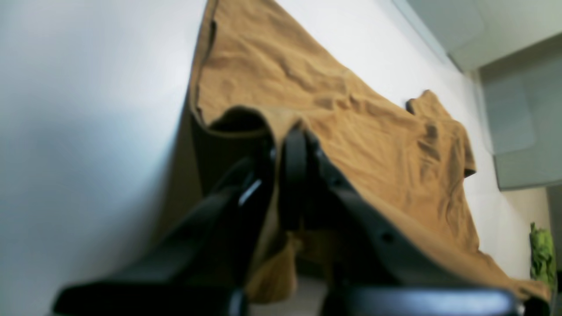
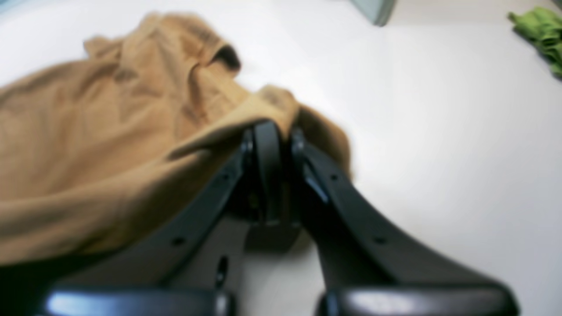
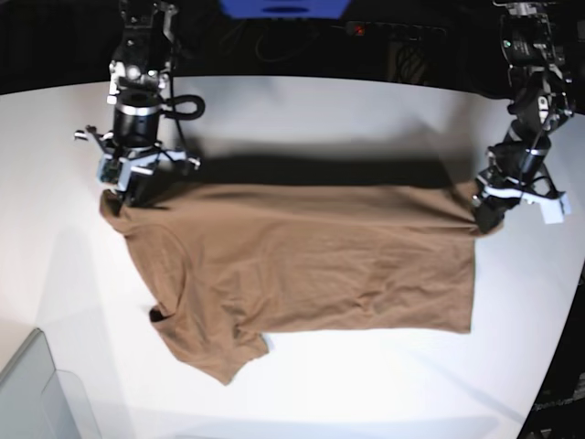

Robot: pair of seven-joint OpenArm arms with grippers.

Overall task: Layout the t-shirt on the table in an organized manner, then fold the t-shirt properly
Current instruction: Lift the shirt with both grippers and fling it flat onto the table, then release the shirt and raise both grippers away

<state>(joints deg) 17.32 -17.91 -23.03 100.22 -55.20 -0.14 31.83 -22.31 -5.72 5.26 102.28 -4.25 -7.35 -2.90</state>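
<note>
The brown t-shirt (image 3: 311, 265) lies spread sideways on the white table (image 3: 320, 119), sleeves and neck to the left, hem to the right in the base view. My left gripper (image 3: 484, 212) is shut on the far hem corner at the right. The left wrist view shows its fingertips (image 1: 292, 145) pinching the t-shirt (image 1: 351, 123), which drapes away from them. My right gripper (image 3: 123, 194) is shut on the far shoulder corner at the left. In the right wrist view that gripper (image 2: 279, 131) clamps a bunched fold of the t-shirt (image 2: 109, 131). The near sleeve (image 3: 215, 352) lies rumpled.
A clear grey bin (image 3: 37, 393) stands at the table's near left corner. A crumpled green thing (image 2: 540, 30) lies off to one side, also seen in the left wrist view as the green thing (image 1: 542, 254). Dark cables and equipment (image 3: 366, 32) run behind the table's far edge.
</note>
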